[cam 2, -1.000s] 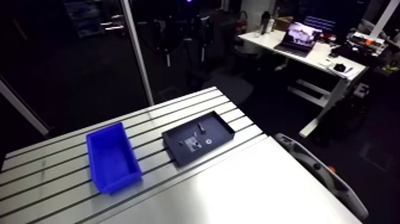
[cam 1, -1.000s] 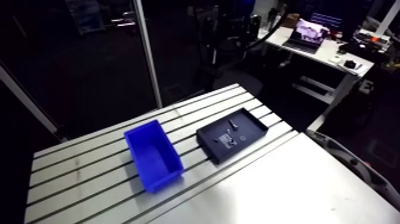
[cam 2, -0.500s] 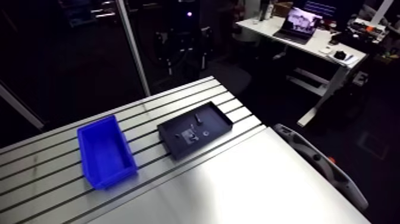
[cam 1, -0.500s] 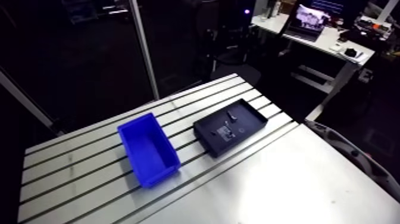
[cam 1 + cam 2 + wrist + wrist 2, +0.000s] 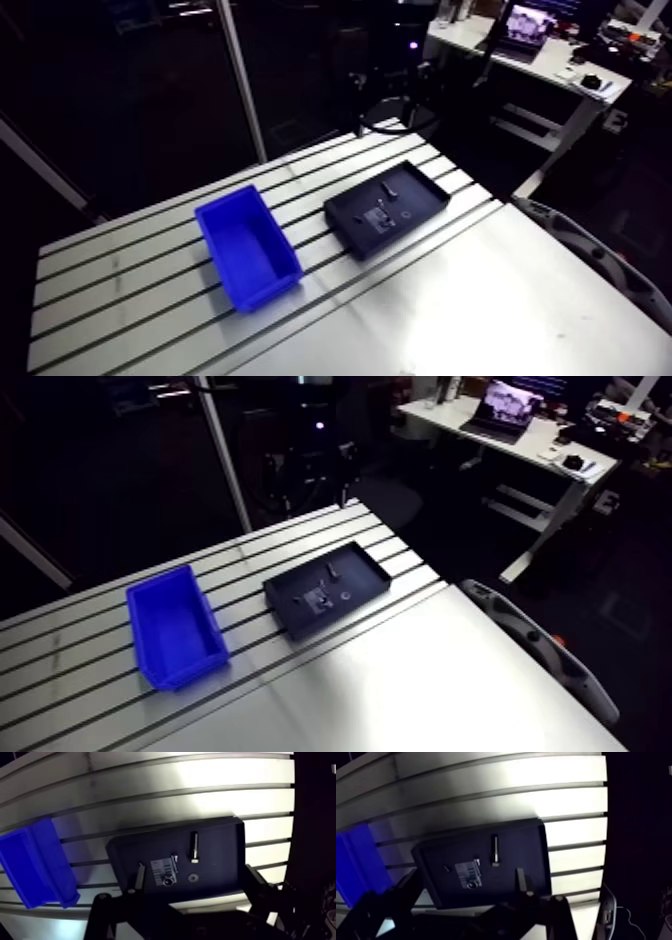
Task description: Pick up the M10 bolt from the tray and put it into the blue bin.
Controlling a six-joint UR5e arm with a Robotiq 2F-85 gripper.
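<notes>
The job is at its opening step, the approach. The gripper [image 5: 175, 884] hangs high over the black tray [image 5: 420, 207], its jaws spread wide and holding nothing, and nothing is lifted yet.

The bolt [image 5: 194, 847] lies flat in the tray, ahead of the fingers [image 5: 250, 879] in the wrist view. It lies apart from a washer [image 5: 192, 877], a nut [image 5: 169, 881] and a white label [image 5: 161, 870]. In the arm view it sits at about twelve o'clock from the label.

The blue bin [image 5: 248, 248] stands on the table [image 5: 480, 300] near the tray, at about eight o'clock from it, and looks empty.

The next move, as I judge it, calls for a descent over the bolt, with the fingers turned across its shank so they close on its sides. They need to stay clear of the washer and the tray wall. Then come a lift and a carry towards eight o'clock.
</notes>
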